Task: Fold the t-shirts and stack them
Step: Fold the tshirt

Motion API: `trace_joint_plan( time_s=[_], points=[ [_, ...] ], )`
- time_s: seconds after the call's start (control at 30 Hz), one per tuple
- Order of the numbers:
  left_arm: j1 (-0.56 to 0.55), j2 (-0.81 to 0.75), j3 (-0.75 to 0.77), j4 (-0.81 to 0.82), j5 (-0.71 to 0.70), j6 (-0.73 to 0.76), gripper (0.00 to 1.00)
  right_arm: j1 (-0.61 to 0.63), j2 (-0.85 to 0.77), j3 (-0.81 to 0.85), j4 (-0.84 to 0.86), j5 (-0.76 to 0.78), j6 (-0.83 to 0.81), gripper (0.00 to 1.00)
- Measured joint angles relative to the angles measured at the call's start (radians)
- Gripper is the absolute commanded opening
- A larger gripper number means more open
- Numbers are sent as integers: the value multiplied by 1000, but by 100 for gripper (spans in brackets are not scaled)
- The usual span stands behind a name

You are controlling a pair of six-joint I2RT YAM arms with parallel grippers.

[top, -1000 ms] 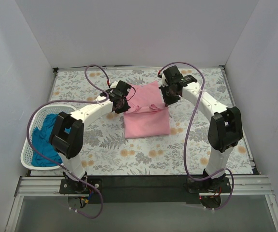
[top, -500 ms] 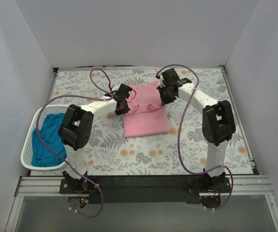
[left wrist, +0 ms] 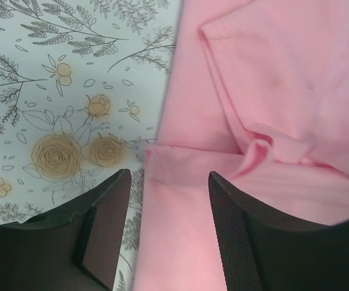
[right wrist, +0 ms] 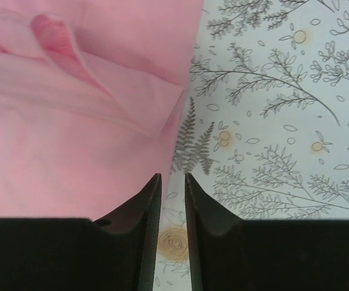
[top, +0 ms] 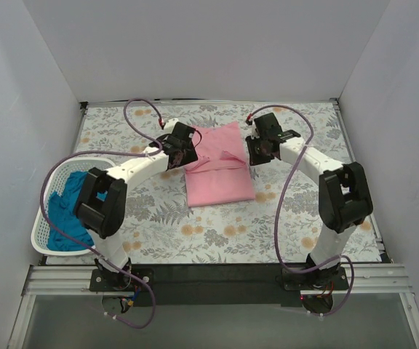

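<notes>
The pink t-shirt (top: 219,171) lies partly folded in the middle of the table, its upper part creased with a small fold ridge. My left gripper (top: 182,150) hovers over its left edge, open. In the left wrist view the gripper (left wrist: 169,176) straddles the pink t-shirt's (left wrist: 283,91) hem without pinching it. My right gripper (top: 261,150) sits just off the shirt's right edge. Its jaws (right wrist: 172,176) stand a narrow gap apart over bare tablecloth, the pink t-shirt (right wrist: 71,133) to their left. The teal-blue t-shirt (top: 68,212) lies crumpled in the basket.
A white lattice basket (top: 46,186) stands at the table's left edge beside the left arm. The floral tablecloth (top: 217,225) covers the table. White walls close in the left, back and right sides. Purple cables loop above both arms.
Both grippers were shut on the pink shirt's edges and have opened, the left wider than the right. The shirt's folded part now rests free on the table.
</notes>
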Motion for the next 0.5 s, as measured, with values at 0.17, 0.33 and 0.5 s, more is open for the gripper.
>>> trace_joint_plan(
  time_s=[0.17,0.33,0.5],
  points=[
    [-76,-172,-87,43,10,-27,42,26,-151,-151,136,-125,37,20],
    [-194,-186,-162,84,38,-63,38,63,-133,-212,262,-225,78,17],
    [-254,-101,-234,96,81,-95,38,83,-58,-221,355,-290,107,17]
  ],
)
